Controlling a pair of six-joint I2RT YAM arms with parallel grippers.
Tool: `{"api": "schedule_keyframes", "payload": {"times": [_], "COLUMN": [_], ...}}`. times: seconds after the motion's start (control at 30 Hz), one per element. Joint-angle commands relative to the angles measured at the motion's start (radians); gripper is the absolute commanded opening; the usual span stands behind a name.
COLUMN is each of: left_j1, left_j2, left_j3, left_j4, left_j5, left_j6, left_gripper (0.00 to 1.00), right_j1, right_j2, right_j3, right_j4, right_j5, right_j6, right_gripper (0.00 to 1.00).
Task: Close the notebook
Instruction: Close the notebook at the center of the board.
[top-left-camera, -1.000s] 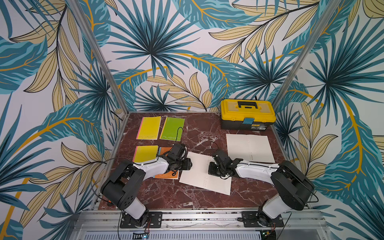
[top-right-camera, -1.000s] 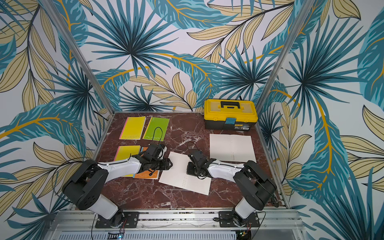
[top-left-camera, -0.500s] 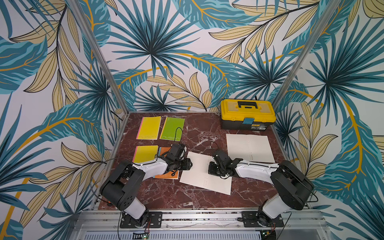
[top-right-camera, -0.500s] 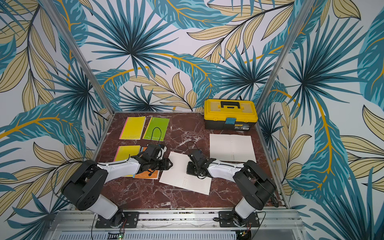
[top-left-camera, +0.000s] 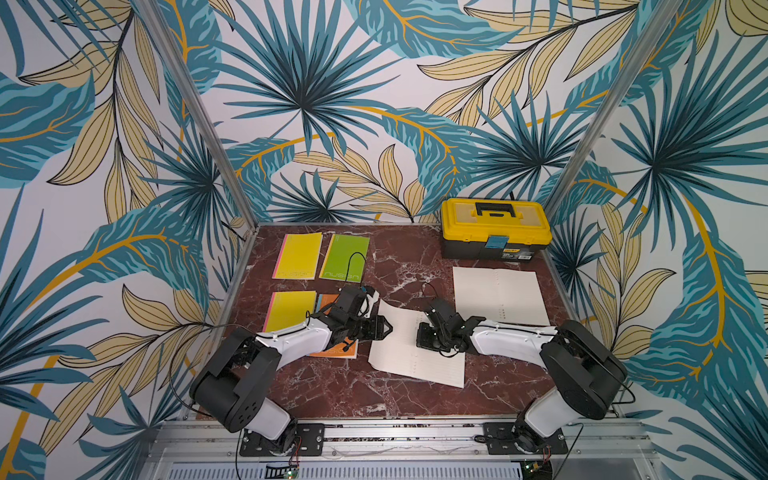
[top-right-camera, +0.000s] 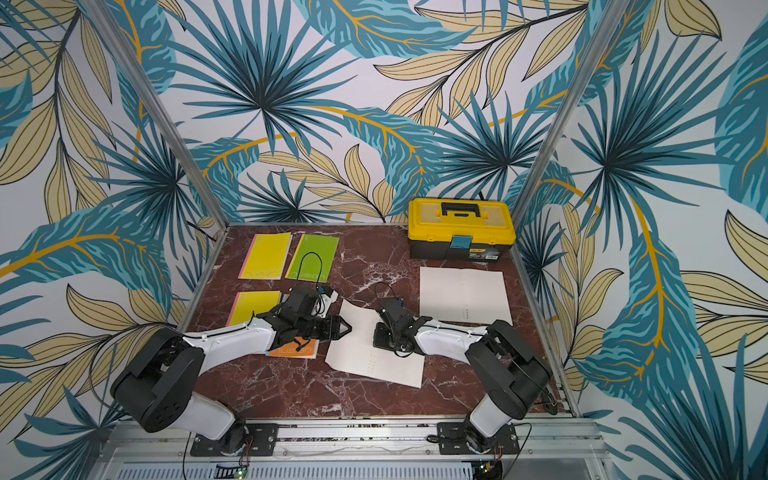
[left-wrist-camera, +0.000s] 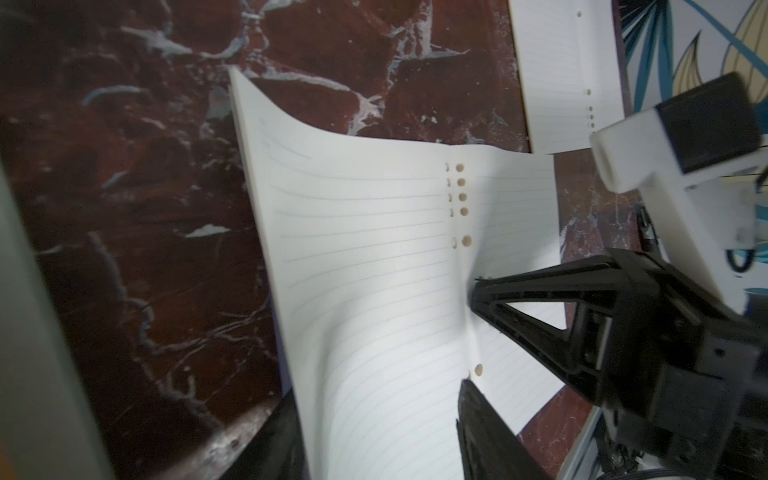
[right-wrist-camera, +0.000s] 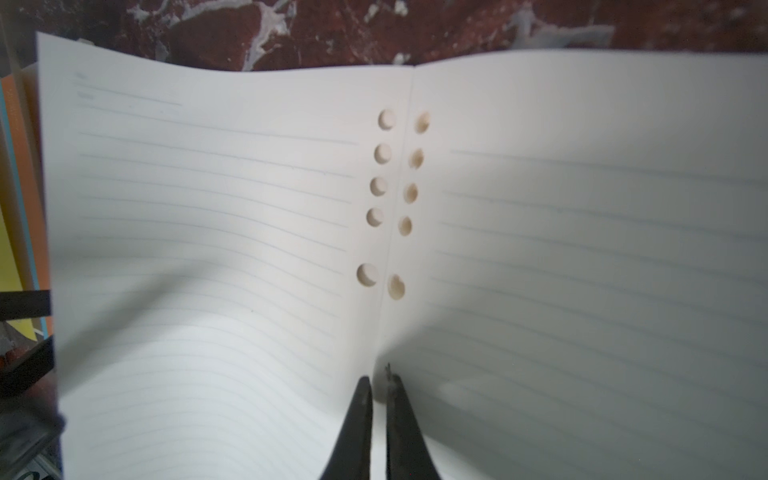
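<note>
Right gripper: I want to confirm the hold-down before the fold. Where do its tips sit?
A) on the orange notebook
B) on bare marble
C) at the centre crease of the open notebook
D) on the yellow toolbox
C: in the right wrist view the right gripper, jaws nearly together, meets the open notebook at its crease, near the punched holes.

This looks like a robotics lab test booth, not a home or office. A left arm (top-left-camera: 291, 340) and a right arm (top-left-camera: 511, 345) are bolted through black base plates (top-left-camera: 282, 441) to an aluminium rail (top-left-camera: 399, 432) along the front of a small red marble-patterned tabletop (top-left-camera: 374, 401). Bare aluminium posts (top-left-camera: 199, 112) frame panels of printed palm-leaf wallpaper (top-left-camera: 316, 83), like a staged backdrop. What seems to be a small circuit board (top-left-camera: 291, 472) sits below the rail, and a yellow toolbox (top-left-camera: 494, 226) stands in a back corner.
</note>
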Motion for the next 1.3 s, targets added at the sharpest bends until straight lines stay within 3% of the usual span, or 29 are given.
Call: {"api": "schedule_keyframes", "payload": {"times": [0.0, 0.4, 0.57, 1.27], "left_j1": [-0.04, -0.041, -0.04, -0.059], "left_j2": [-0.005, -0.024, -0.023, -0.024], "left_j3": [-0.005, 0.004, 0.004, 0.118], "left_j4": [0.035, -0.008, -0.003, -0.037], "left_j5": [0.153, 0.146, 0.15, 0.215], "left_j6": [-0.007, 0.011, 0.008, 0.022], "left_gripper": [0.58, 0.57, 0.52, 0.51], "right_j1": [0.007, 0.007, 0.008, -0.002], "right_j2": [0.115, 0.115, 0.098, -0.19], "right_j3": [-0.06, -0.058, -0.065, -0.072], "right_j4": [-0.08, -0.078, -0.074, -0.241], "right_j5": [-0.006, -0.007, -0.005, 0.076], "right_j6": [-0.006, -0.006, -0.007, -0.021], "right_gripper": [0.11, 0.12, 0.11, 0.16]}}
